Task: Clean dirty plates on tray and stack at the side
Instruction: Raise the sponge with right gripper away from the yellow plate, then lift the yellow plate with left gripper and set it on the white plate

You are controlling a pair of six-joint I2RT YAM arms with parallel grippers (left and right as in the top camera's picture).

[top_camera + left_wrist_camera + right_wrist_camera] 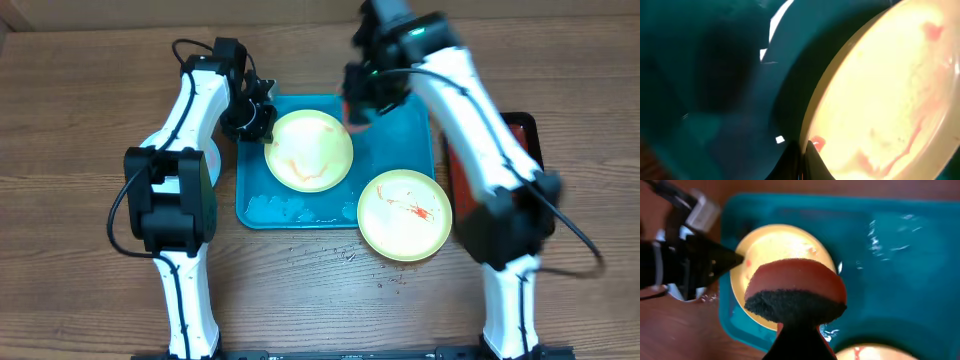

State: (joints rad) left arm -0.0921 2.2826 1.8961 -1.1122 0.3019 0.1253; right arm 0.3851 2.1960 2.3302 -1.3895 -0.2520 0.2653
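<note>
Right gripper (358,106) clamps a sponge (354,115) just up-right of the plate (308,150); left gripper (257,118) pins that plate's rim.
Overhead: plate lies on the tray (405,140), down-left of the sponge; a second plate (405,213) sits closer to the right arm's base, overhanging the tray edge. Left wrist: jaws narrow, apparently pinched on the rim; red sauce streaks the plate's inside. Right wrist: the sponge's dark scouring face hangs above the plate, slightly short of centre. Bare wet tray to the sponge's right leaves sweeping room.
</note>
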